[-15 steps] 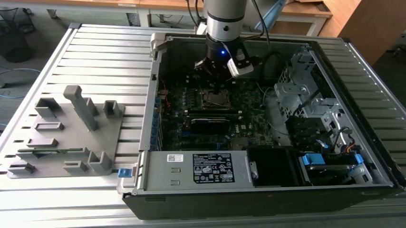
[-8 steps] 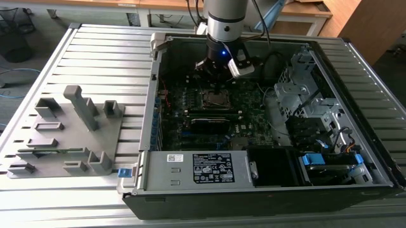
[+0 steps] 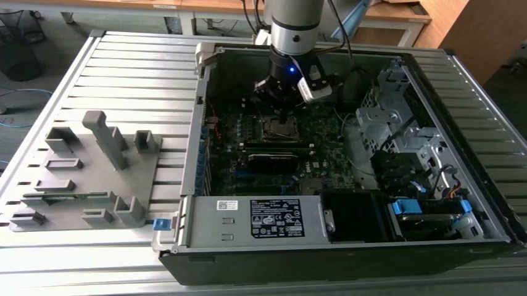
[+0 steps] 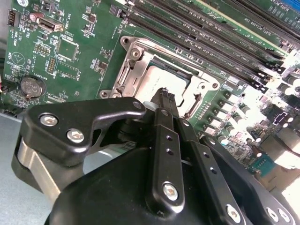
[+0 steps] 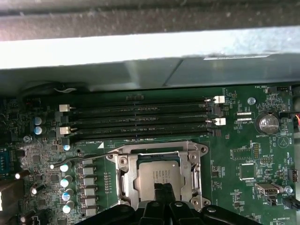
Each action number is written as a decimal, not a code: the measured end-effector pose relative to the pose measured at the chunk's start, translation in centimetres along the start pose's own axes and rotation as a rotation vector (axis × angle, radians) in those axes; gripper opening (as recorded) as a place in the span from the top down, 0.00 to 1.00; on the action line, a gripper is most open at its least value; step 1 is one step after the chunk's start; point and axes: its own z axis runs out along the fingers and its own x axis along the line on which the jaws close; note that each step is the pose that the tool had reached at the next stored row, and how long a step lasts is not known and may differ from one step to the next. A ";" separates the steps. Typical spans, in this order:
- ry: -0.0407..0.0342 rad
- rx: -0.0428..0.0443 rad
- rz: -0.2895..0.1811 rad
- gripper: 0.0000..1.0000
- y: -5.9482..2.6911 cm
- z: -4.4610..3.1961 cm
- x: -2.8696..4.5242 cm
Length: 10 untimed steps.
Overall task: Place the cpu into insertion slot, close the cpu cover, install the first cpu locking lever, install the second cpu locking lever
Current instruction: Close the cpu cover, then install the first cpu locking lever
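**Hanging over a seated cpu, cover down**

We find the cpu point(image 5: 159, 174) lying flat in the insertion slot point(image 5: 154, 158) with its grey metal top up. In the exterior view it sits in the upper middle of the frame, inside the open computer case point(image 3: 192, 154) on the slatted desk point(image 3: 123, 61). The cpu cover point(image 5: 124, 183) appears to lie down around it, and the chip shows through the square cut-out. We therefore judge the first two steps done and the work to stand at the locking levers.

The hand point(image 5: 164, 188) hangs right over one edge of the chip. Its two fingers are drawn together with nothing between them. We cannot tell whether the tips touch the metal.

A thin metal rod point(image 5: 77, 159) reaches out from one corner of the socket toward a row of small capacitors point(image 5: 65, 187). We take it for a locking lever, but we cannot tell whether it is latched.

In our judgement a lever step calls for a narrow, closed fingertip set against the rod. It then needs a push sideways and down under the catch, with care not to scrape the board.

Being square, the cpu has no long axis to speak of. Two of its edges run parallel to the long memory slots point(image 5: 140, 117) and two run across them. The cover is nearly square too, and we cannot tell which edge carries its hinge.
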 end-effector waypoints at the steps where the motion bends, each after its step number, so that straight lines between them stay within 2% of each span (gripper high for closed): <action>1: 0.0000 0.0000 0.000 0.89 -0.04 0.00 0.00; 10: 0.0000 0.0001 0.000 0.89 -0.16 0.00 -0.01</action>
